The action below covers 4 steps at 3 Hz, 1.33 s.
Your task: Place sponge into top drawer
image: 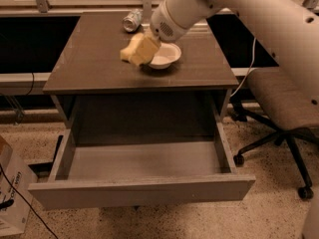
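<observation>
Top drawer [142,192]: pulled open, empty, below and nearer than jaws. Gripper [145,45]: over cabinet top [89,66], jaws clamped on sponge [131,54]. White bowl [167,57]: just right. Can [132,20]: beyond.

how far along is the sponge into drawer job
Done: the top drawer stands pulled open, its floor bare. In hand: the gripper holds the sponge above the cabinet top, beside the white bowl. Left: carry it forward over the drawer, lower it and let go.
</observation>
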Tool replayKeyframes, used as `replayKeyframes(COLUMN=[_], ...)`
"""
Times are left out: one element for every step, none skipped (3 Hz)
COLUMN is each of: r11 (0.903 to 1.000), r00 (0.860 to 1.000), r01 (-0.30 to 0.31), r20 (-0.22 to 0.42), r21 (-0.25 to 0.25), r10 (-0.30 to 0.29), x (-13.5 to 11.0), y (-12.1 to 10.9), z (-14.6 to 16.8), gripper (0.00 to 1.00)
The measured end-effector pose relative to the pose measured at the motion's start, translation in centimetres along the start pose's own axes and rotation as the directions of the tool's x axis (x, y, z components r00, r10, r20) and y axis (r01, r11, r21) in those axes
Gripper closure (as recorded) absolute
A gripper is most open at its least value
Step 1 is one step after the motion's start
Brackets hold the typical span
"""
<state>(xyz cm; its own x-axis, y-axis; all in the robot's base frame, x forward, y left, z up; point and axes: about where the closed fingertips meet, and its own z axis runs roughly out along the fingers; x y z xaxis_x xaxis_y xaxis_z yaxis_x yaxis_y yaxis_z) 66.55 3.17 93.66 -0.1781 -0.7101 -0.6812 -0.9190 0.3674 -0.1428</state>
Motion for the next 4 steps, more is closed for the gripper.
replayKeyframes(r11=[0.9986,0.9985,0.995,0.9796], r00=[0.998,0.998,0.992,0.961], r01=[-0.009,-0.009,-0.07,-0.192], r20=[-0.059,-0.059,-0.109,-0.216], r21=[-0.053,-0.053,-0.071,-0.059], r10=[0.005,0.005,0.062,0.175], x=[2.6,2.6,4.8,9.1], y=[2.0,2.0,3.6,6.8], z=[2.6,2.6,1.7,-0.7], gripper=[1.0,1.0,1.0,1.0])
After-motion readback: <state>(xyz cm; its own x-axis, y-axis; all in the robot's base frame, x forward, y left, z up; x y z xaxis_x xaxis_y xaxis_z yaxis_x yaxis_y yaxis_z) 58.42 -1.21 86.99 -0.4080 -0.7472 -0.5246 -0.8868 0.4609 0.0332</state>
